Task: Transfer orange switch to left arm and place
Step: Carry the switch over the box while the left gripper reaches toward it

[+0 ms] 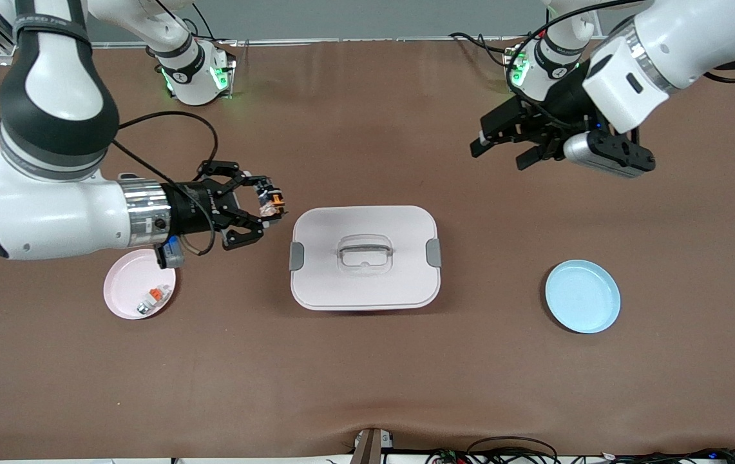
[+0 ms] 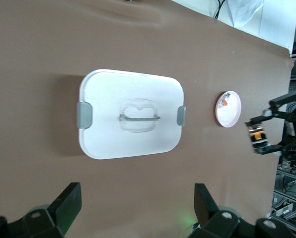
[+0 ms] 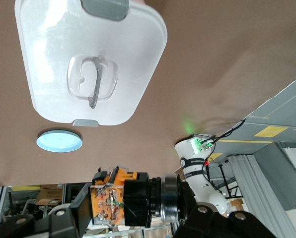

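My right gripper (image 1: pixel 268 207) is shut on the orange switch (image 1: pixel 271 201), a small black and orange part. It holds the switch in the air beside the white box (image 1: pixel 364 258), at the right arm's end of the box. The right wrist view shows the switch (image 3: pixel 122 199) clamped between the fingers, with the box (image 3: pixel 88 64) below. My left gripper (image 1: pixel 504 153) is open and empty, up over bare table toward the left arm's end. Its wrist view shows its own gripper (image 2: pixel 136 208), the box (image 2: pixel 130 114) and the switch (image 2: pixel 257 136) in the right gripper.
A pink plate (image 1: pixel 140 293) lies under the right forearm, holding a tiny white-grey piece with an orange cap (image 1: pixel 151 299). A light blue plate (image 1: pixel 583 296) lies toward the left arm's end, nearer the front camera. Cables run along the table's front edge.
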`<act>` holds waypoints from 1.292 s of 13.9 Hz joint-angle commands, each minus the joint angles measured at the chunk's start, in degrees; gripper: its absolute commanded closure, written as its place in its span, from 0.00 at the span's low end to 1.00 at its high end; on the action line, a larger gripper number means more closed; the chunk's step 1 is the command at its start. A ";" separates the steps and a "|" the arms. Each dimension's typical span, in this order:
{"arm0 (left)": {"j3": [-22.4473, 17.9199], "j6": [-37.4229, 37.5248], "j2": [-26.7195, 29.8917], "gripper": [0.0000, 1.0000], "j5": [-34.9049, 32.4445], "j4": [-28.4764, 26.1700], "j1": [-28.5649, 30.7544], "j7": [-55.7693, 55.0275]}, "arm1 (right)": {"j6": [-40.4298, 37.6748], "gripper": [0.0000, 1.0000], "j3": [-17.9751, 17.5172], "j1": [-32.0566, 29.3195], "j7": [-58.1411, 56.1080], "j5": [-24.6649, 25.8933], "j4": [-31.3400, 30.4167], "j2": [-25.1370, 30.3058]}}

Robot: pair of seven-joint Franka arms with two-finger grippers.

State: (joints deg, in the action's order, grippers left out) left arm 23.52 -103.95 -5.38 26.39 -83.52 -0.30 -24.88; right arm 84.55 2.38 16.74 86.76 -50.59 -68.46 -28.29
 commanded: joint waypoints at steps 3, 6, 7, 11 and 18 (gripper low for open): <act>0.83 -1.77 -0.42 0.00 1.03 0.55 -1.37 -4.99 | 5.96 1.00 0.35 4.09 6.13 -3.09 1.40 -0.19; 0.83 -2.57 -0.60 0.00 1.11 0.55 -2.16 -9.21 | 9.48 1.00 0.35 5.23 8.33 -6.27 1.66 -0.10; 0.83 -3.53 -0.60 0.00 1.55 0.55 -2.86 -10.17 | 10.71 1.00 0.35 5.93 9.21 -6.27 2.44 -0.10; 0.74 -5.64 -3.49 0.00 4.44 0.55 -4.18 -10.98 | 17.82 1.00 0.44 9.97 14.56 -6.27 3.33 -0.10; 0.74 -11.80 -7.80 0.00 11.65 0.55 -5.50 -10.19 | 26.19 1.00 0.61 15.51 18.53 -6.27 3.42 -0.28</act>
State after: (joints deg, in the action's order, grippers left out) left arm 24.06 -115.20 -12.74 35.92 -83.70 -5.74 -35.30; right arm 110.04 2.31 30.97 103.62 -55.96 -65.97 -28.30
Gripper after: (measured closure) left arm 0.000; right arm 0.282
